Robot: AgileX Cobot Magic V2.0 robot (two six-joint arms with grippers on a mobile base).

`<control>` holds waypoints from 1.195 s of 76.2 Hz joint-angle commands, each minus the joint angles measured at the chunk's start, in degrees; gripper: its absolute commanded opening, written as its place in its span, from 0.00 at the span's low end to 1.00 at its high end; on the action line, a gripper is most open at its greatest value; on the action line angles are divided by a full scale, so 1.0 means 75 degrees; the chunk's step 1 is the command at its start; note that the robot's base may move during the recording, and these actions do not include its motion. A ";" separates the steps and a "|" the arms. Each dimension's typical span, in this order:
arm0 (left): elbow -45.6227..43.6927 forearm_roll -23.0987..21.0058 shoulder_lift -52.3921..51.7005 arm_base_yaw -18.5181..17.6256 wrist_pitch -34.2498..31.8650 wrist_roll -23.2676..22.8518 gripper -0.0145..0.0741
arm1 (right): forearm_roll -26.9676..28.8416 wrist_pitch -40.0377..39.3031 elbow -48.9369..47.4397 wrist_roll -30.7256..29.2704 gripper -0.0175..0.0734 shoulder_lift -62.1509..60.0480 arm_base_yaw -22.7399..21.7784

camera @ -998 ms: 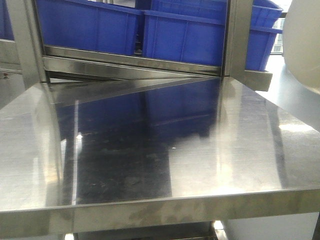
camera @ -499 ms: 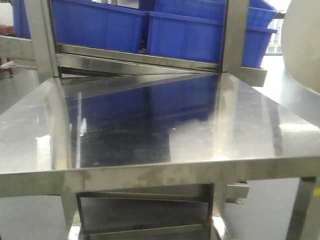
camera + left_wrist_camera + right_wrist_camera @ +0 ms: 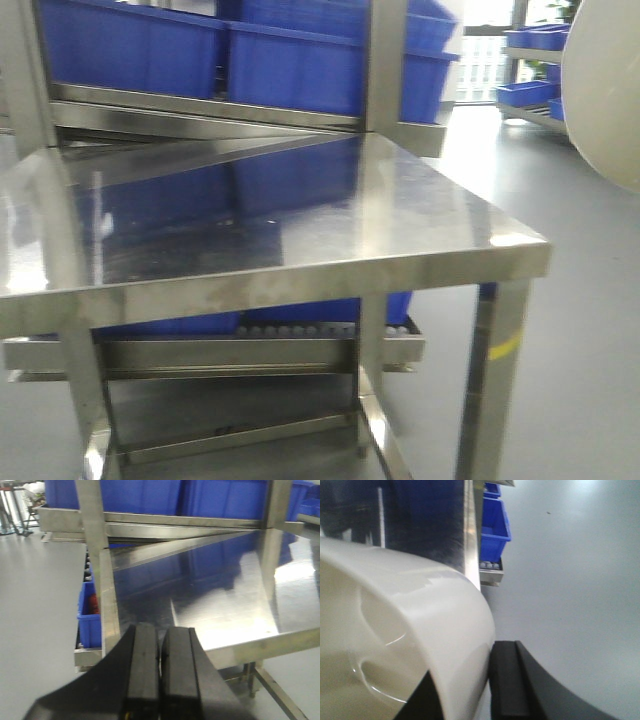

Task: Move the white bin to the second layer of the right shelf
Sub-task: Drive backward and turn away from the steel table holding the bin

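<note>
- The counter (image 3: pixel 300 210) ends in a straight front edge and a square right corner. Past that corner the grey floor (image 3: pixel 590 330) lies open.
- The white bin (image 3: pixel 608 100) hangs in the air off the counter's right side, apart from it and cut off by the frame edge.
- The right tool (image 3: pixel 465 680) grips the bin's rim, with one black finger (image 3: pixel 507 680) outside the wall and the other inside. Only part of the bin's hollow shows, and no contents are visible in that part.
- The left tool (image 3: pixel 160 670) hovers by the counter's left front corner, its jaws pressed together with nothing between them.
- Below the counter sits a roller tier (image 3: pixel 250 353) with a flat front rail, carrying a blue crate (image 3: pixel 310 309) that is mostly hidden.
- More blue crates (image 3: pixel 290 65) stand on the rack behind; their insides are out of sight.
- In the left wrist view, a low crate (image 3: pixel 87 625) holds a red item (image 3: pixel 92 602) too blurred to name.
</note>
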 commanded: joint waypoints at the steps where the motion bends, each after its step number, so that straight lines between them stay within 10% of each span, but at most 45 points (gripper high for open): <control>1: 0.0281 0.0000 -0.0106 -0.0035 -0.0667 -0.0024 0.26 | -0.0009 -0.0749 -0.0249 0.0010 0.25 -0.0029 -0.0043; 91: 0.0281 0.0000 -0.0121 -0.0035 -0.0667 -0.0024 0.26 | -0.0009 -0.0549 -0.0249 0.0010 0.25 -0.0192 -0.0043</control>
